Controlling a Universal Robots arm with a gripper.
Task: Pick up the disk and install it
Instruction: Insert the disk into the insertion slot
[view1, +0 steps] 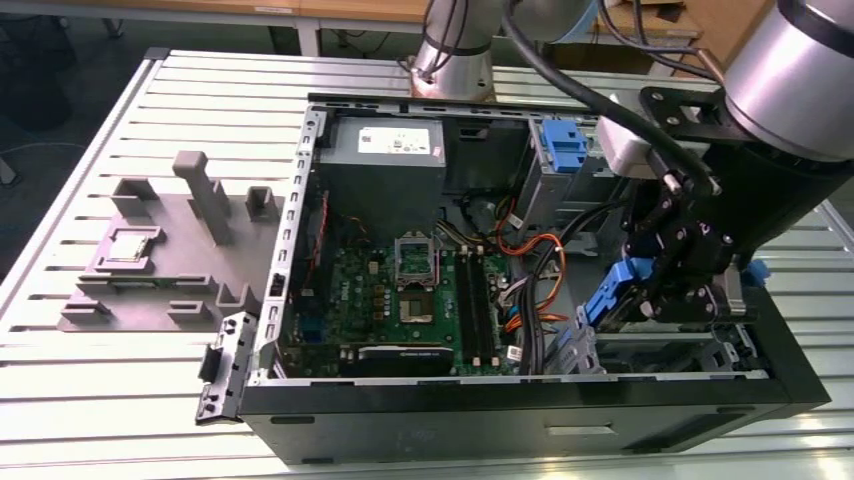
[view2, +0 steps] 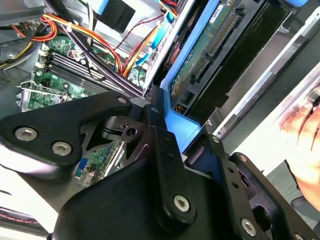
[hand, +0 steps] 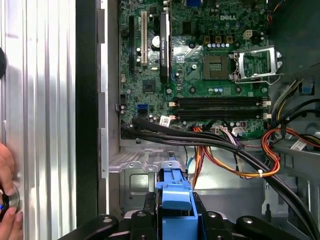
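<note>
W/ gripper (view1: 671, 292) clamped on disk (hand: 174, 195) above drive bay (view1: 654, 352) in case (view1: 534, 410) corner, keep it square to bay, clear of cables (hand: 210, 144), ease down slow.

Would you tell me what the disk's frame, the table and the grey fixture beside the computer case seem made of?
The frame of the disk looks like moulded blue plastic, smooth with a soft sheen. The table looks like bare aluminium: pale, slatted and reflective. The grey fixture is matte and evenly grey, probably plastic, though painted metal is possible.
</note>
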